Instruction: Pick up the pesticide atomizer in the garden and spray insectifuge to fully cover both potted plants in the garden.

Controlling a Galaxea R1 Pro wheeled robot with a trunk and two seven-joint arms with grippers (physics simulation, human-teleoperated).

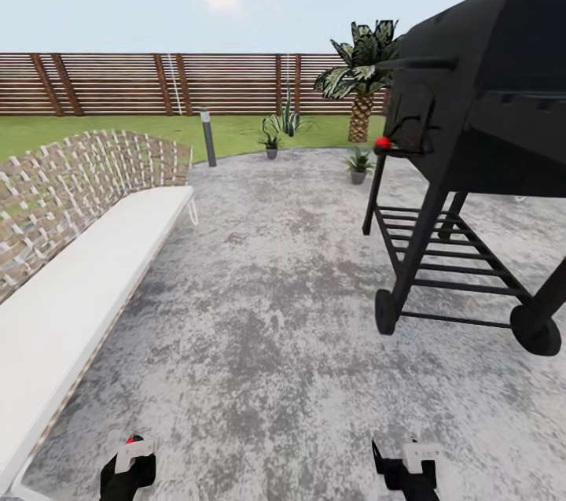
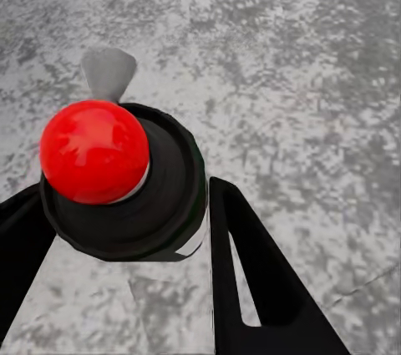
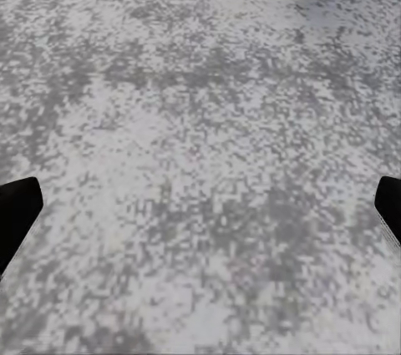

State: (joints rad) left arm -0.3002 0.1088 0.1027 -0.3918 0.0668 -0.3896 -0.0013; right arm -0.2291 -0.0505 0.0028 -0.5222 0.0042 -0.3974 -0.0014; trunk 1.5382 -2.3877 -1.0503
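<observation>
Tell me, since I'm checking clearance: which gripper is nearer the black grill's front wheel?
Right. The right gripper sits low on the patio, below the grill's front wheel; the left gripper, holding the atomizer, is farther across, beside the bench.

Two potted plants stand upright and well apart at the far edge of the round grey paved patio (image 1: 299, 312): one potted plant (image 1: 271, 143) just beside the lawn (image 1: 118, 130), the other potted plant (image 1: 358, 164) nearer the palm. Each is a low green rosette in a small grey pot.

bench (image 1: 86, 265) left, grill (image 1: 479, 139) right, two potted plants (image 1: 358, 165) ahead before the fence (image 1: 157, 84)
</observation>
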